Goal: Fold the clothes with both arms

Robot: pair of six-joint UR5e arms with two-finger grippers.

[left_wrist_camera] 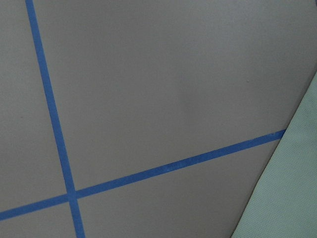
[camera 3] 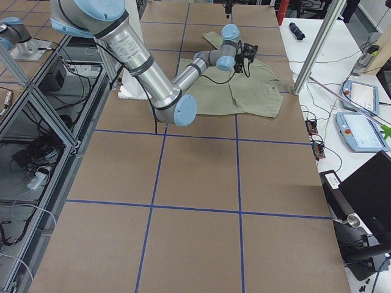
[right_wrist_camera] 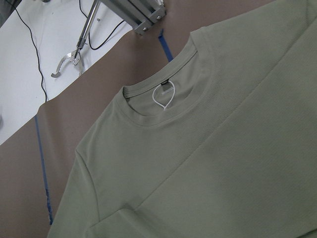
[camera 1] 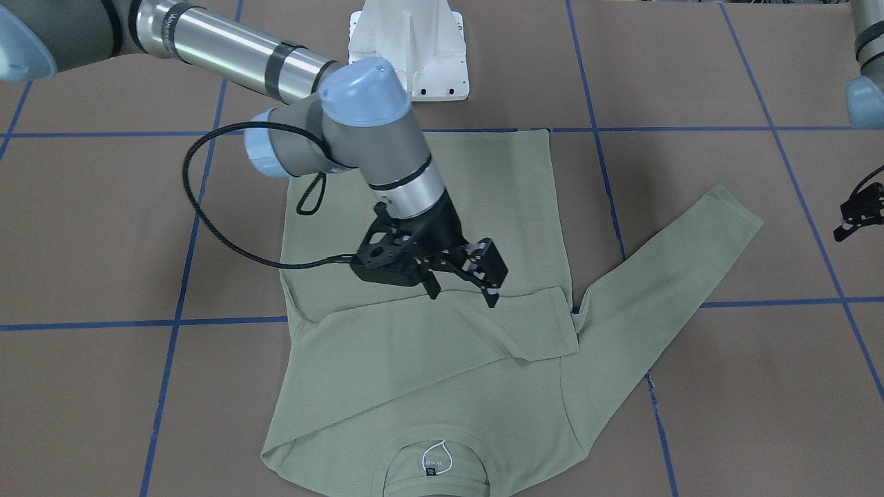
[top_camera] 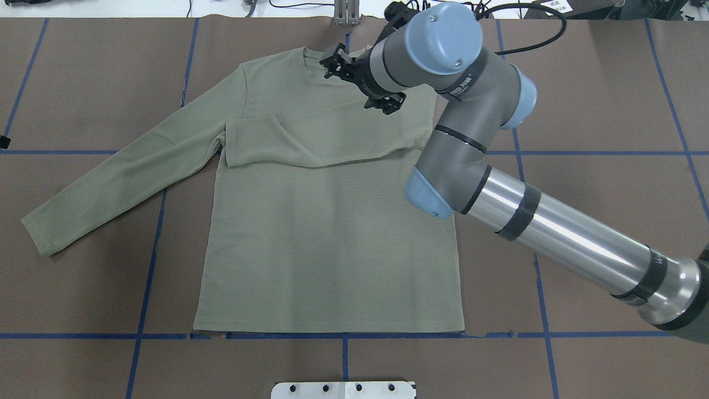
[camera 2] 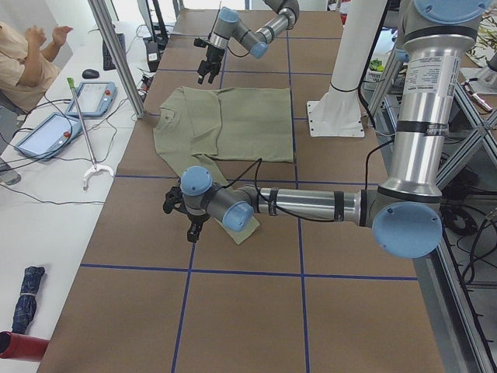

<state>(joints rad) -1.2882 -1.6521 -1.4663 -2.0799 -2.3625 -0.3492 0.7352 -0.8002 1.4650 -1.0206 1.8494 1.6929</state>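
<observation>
The sage-green shirt [top_camera: 327, 238] lies flat on the brown table, collar on the far side from the robot. One sleeve is folded across its chest [camera 1: 442, 331]. The other sleeve [top_camera: 122, 172] lies stretched out to the robot's left. My right gripper [camera 1: 461, 293] is open and empty, high above the folded sleeve's edge near mid-chest; it also shows in the overhead view [top_camera: 354, 86]. Its wrist view shows the collar and white-stringed label [right_wrist_camera: 163, 94]. My left gripper [camera 1: 842, 221] hovers off the shirt beyond the stretched sleeve's cuff [camera 2: 241, 229], fingers apart, holding nothing. Its wrist view shows a sleeve edge [left_wrist_camera: 292, 198].
The white pedestal base [camera 1: 407, 48] stands at the hem side. Blue tape lines [left_wrist_camera: 49, 114] grid the brown table. A metal frame post [camera 2: 116, 54] stands at the far table edge, with an operator [camera 2: 23, 54] and teach pendants [camera 2: 46, 132] beyond.
</observation>
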